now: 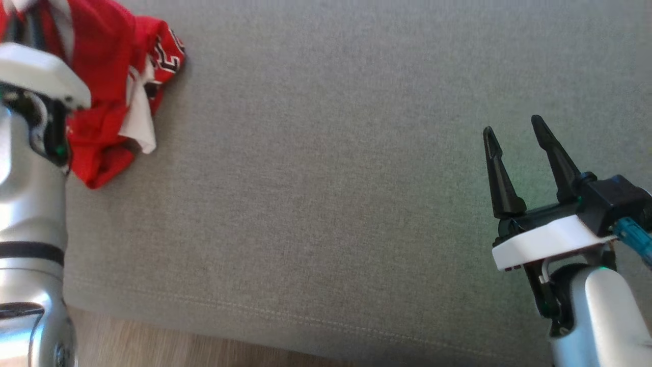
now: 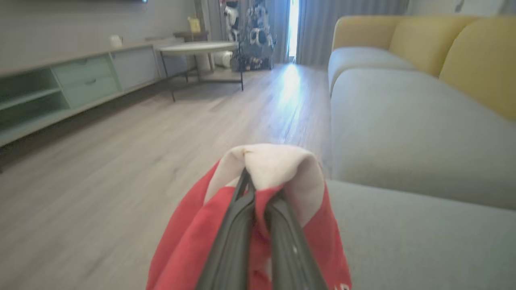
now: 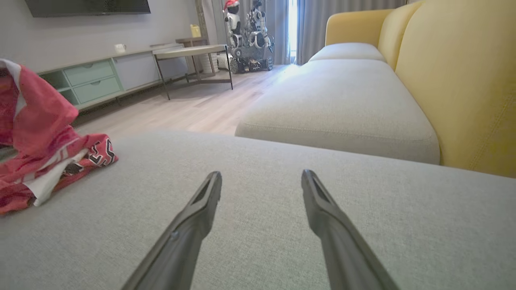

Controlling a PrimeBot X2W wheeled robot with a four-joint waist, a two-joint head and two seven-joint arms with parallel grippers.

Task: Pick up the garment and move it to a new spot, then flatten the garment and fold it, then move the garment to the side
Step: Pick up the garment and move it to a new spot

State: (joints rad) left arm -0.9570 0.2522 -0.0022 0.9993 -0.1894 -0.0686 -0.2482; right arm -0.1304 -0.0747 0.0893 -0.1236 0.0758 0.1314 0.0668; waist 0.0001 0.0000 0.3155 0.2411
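Your left gripper (image 2: 258, 192) is pinched on a fold of the garment (image 1: 107, 76), which lies bunched at the left edge of the cushion (image 1: 326, 204). Your right gripper (image 1: 513, 127) stands spread, well apart, holding nothing. Lift high enough to clear trailing cloth before carrying it across.
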